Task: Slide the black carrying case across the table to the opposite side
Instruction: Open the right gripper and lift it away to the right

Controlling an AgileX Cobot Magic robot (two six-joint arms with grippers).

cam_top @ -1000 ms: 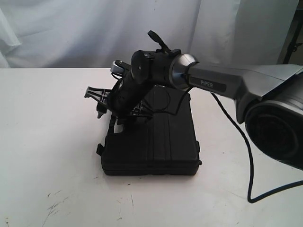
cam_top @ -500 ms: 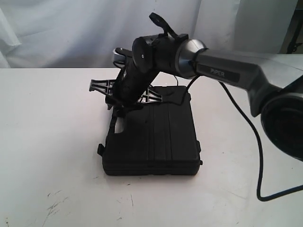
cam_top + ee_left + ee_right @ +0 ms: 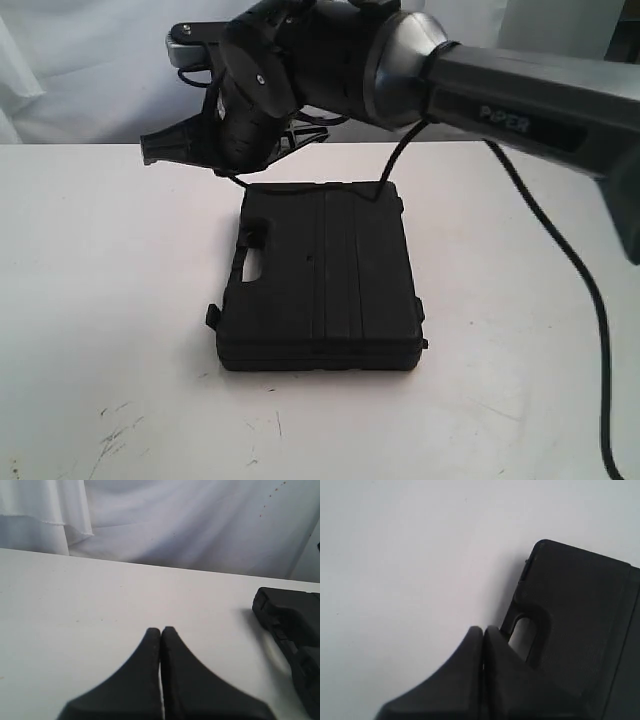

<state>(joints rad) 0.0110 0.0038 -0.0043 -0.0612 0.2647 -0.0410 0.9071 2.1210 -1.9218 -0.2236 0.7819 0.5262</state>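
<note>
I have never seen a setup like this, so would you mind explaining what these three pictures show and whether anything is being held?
This is a robot with two arms working at a white table. The wide picture comes from a camera off the arms; it shows the right arm reaching in from the right. The other two pictures come from a small camera on each wrist, looking along that gripper's fingers. One thing lies on the table: a black carrying case, lying flat, with its handle on the left in the wide view. The right gripper is shut and empty, raised above the table near the handle side of the case. The left gripper is also shut and empty, over bare table, with the case off to one side. Nothing is held.
</note>
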